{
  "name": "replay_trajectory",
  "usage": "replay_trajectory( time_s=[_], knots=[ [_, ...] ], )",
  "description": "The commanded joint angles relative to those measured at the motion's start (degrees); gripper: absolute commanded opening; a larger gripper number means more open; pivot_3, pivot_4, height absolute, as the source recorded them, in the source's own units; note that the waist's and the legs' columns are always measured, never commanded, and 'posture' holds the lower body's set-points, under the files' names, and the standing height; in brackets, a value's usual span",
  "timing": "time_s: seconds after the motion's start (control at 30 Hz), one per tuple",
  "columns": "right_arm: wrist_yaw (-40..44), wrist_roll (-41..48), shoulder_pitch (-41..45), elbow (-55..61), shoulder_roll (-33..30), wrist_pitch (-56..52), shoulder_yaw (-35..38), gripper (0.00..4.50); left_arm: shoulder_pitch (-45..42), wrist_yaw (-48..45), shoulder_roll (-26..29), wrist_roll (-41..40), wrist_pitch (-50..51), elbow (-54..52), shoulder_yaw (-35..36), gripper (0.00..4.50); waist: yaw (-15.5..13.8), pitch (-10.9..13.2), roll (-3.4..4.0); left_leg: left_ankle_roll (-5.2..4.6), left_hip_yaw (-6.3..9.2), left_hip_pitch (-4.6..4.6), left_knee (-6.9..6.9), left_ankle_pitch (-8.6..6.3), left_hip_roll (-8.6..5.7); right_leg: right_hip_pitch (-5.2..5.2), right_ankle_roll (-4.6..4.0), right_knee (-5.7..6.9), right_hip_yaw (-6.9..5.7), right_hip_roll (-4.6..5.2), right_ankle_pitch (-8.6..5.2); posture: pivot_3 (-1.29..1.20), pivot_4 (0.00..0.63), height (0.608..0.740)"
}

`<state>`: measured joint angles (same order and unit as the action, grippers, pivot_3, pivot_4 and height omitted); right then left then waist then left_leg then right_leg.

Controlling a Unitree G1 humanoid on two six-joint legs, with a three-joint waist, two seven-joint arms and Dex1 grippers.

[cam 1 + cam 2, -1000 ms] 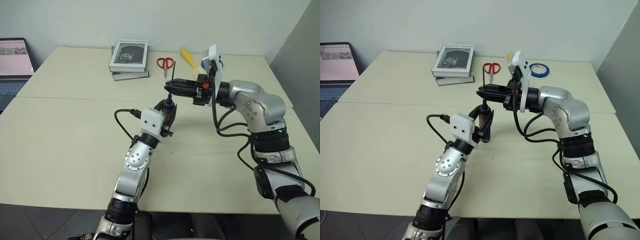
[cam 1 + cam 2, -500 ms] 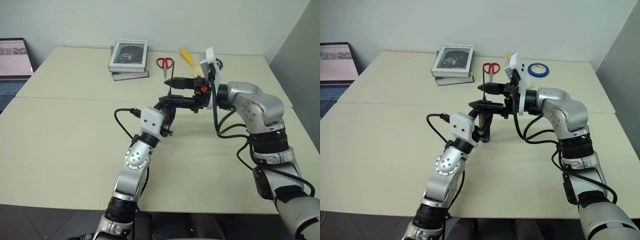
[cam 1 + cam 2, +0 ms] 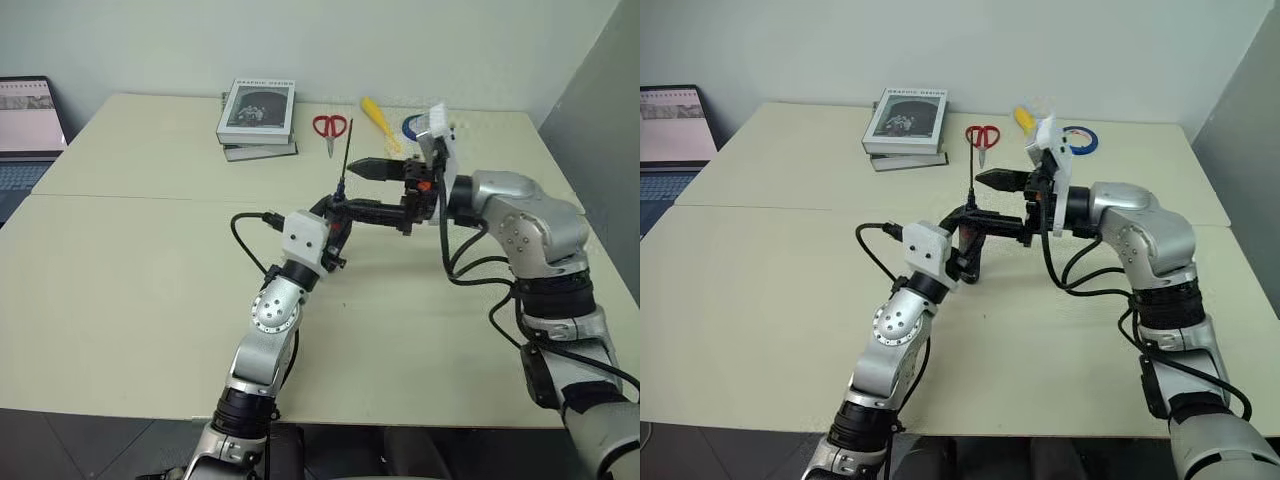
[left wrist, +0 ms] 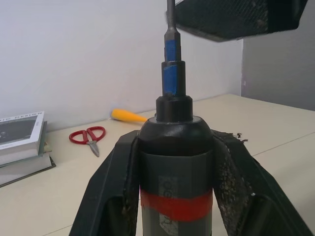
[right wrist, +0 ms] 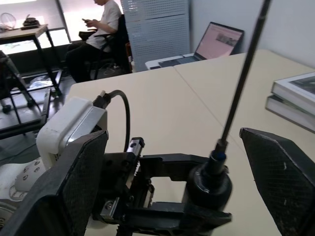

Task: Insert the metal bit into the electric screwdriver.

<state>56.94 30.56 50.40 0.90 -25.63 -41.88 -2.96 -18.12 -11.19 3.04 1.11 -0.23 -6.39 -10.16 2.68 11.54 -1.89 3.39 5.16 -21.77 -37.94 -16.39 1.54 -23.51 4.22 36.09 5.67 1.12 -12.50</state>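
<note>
While seated in the electric screwdriver (image 4: 175, 172), the metal bit (image 5: 242, 78) stands between parted right fingers (image 5: 283, 182).

The left tool (image 3: 337, 212) angles upward from a raised forearm, its two black fingers (image 4: 115, 196) closed around the screwdriver. The right tool (image 3: 368, 188) reaches in level from the right, fingers spread wide, one at the back and one at the front, its tips just beside and above the left tool's tip.
</note>
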Motion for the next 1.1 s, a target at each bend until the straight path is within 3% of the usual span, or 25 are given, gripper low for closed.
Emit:
replay_trajectory(
  time_s=[0.03,0.27,0.5,0.63,0.73,0.9,1.1],
  knots=[
    [-1.1,0.7,-1.4,4.9,-3.6,0.2,3.7,4.5,-3.4,-1.5,1.3,1.0,-0.2,-2.2,-0.1,1.66,0.0,0.0,0.0,0.0,0.0,-0.01,0.0,0.0,0.0,0.0,0.0,0.0,0.0,0.0,0.0,0.0,0.15,0.74],
    [0.3,-1.4,-9.5,14.9,-14.4,1.7,4.5,4.5,-12.0,-8.1,9.6,4.1,6.4,-2.8,-0.2,1.66,-0.9,0.0,0.04,0.0,0.02,-0.1,0.01,0.0,-0.01,-0.02,0.0,-0.05,-0.02,0.0,0.0,0.0,0.15,0.74],
    [4.6,-2.1,-19.4,23.9,-25.8,3.8,5.6,4.5,-25.6,-26.4,21.4,4.6,17.4,4.2,-5.2,1.66,-0.9,0.0,0.07,0.0,0.0,-0.09,0.01,0.0,-0.01,-0.02,0.03,-0.09,-0.03,0.01,-0.02,0.0,0.15,0.74],
    [5.9,-2.6,-24.5,27.5,-30.0,6.3,7.5,4.5,-33.1,-38.9,26.1,7.9,15.5,13.0,-12.8,1.66,-0.9,0.1,0.08,0.0,0.01,-0.12,0.01,0.0,-0.01,-0.02,0.29,-0.1,-0.05,0.0,-0.2,0.0,0.15,0.74],
    [5.3,-3.0,-26.7,28.4,-31.2,8.0,9.0,4.5,-37.4,-44.4,26.6,10.6,11.5,20.5,-17.4,1.66,-0.9,0.1,0.09,0.0,-0.04,-0.12,0.0,0.0,-0.01,-0.02,0.31,-0.12,-0.02,0.01,-0.22,0.0,0.15,0.74],
    [3.9,-3.3,-30.5,29.6,-32.4,8.2,11.1,4.5,-44.2,-49.6,21.6,14.8,4.9,36.3,-23.6,1.66,-0.9,0.1,0.08,0.0,-0.05,-0.14,-0.01,0.0,-0.01,-0.04,0.3,-0.11,0.0,0.0,-0.22,0.0,0.15,0.74],
    [1.7,-2.6,-32.2,31.3,-32.5,7.3,11.9,4.5,-46.7,-51.0,15.8,18.0,0.2,47.6,-25.6,1.66,-0.9,0.1,0.09,-0.01,-0.06,-0.13,-0.04,0.0,-0.02,-0.03,0.31,-0.09,0.04,0.0,-0.22,0.0,0.15,0.74]
  ],
)
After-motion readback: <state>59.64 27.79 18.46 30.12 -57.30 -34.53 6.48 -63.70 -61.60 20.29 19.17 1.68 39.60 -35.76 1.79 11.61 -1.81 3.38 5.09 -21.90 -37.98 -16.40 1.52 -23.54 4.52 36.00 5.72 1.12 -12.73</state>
